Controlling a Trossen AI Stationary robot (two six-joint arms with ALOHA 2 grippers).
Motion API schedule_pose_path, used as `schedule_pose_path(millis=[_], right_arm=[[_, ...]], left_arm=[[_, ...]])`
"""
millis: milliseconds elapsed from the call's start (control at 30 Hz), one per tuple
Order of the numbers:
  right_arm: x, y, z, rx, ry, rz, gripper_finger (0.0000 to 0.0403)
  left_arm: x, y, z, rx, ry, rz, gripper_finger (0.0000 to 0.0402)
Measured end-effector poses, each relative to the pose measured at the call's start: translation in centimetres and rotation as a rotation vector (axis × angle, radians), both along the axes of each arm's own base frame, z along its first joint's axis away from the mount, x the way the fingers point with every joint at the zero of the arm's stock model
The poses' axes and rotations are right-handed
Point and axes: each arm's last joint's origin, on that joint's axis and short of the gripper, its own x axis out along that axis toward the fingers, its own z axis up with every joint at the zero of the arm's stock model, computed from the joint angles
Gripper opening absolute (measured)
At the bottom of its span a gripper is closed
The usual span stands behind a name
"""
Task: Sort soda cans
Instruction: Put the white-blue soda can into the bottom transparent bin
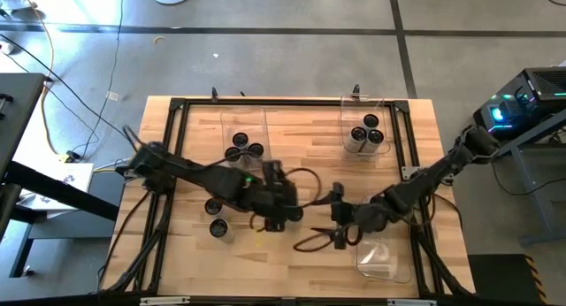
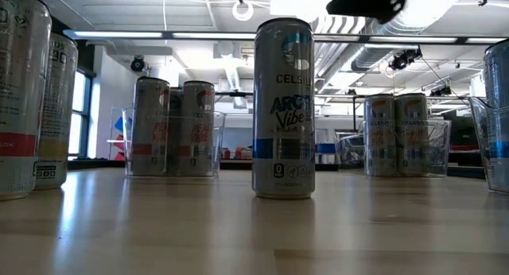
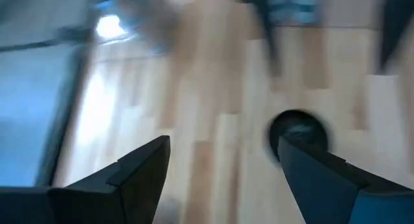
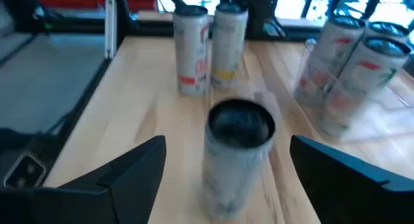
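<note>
Centre-frame soda can (image 2: 284,108): silver with blue lettering and a blue band. Left cans (image 2: 24,96): red and yellow bands.

You are seeing: soda cans (image 2: 284,108) showing glossy printed metal | bins (image 1: 245,129) showing clear smooth plastic | table (image 1: 309,147) showing pale, lightly sheened wood planks | gripper fingers (image 4: 123,169) looking matt dark

My wooden surface (image 1: 301,156) stands on a grey concrete floor (image 1: 265,58). Beyond it I see a white ceiling with ducts (image 2: 413,21) and a window (image 2: 82,108).
</note>
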Motion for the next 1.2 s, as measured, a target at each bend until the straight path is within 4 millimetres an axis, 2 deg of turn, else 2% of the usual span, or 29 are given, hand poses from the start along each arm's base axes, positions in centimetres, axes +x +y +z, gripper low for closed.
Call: schedule_pose_path(millis=[133,267,467,667,800,933,1033,1167,1200], right_arm=[[1.9,-0.3,-0.7,0.007,-0.056,0.088,0.0326],[4.3,-0.8,-2.0,-0.034,-0.063,0.119,0.0326],[7.7,-2.0,-1.5,-0.032,0.064,0.098,0.0326],[9.7,-2.2,-0.5,-0.1,0.299,0.08,0.0326],[10.4,-1.9,-0.1,-0.121,0.414,0.072,0.0326],[11.1,-1.6,-0.6,-0.133,0.449,0.075,0.0323],[11.4,-1.5,-1.1,-0.13,0.464,0.071,0.0299],[11.3,-1.5,-1.0,-0.106,0.465,0.053,0.024],[11.2,-1.5,-0.9,-0.099,0.468,0.047,0.0239]], left_arm=[[-3.4,0.7,-0.9,0.015,-0.092,0.152,0.0282],[-6.4,1.1,-3.2,-0.048,-0.156,0.237,0.0282],[-9.6,1.9,-6.9,-0.044,-0.274,0.349,0.0282],[-10.5,1.8,-9.5,-0.067,-0.342,0.346,0.0282],[-10.5,1.4,-10.3,-0.07,-0.358,0.315,0.0282],[-10.5,1.3,-10.8,-0.052,-0.355,0.285,0.0282],[-10.4,1.3,-10.7,-0.05,-0.357,0.282,0.0282],[-10.4,1.3,-10.7,-0.044,-0.354,0.276,0.0282],[-10.4,1.3,-10.7,-0.04,-0.352,0.272,0.0282]])
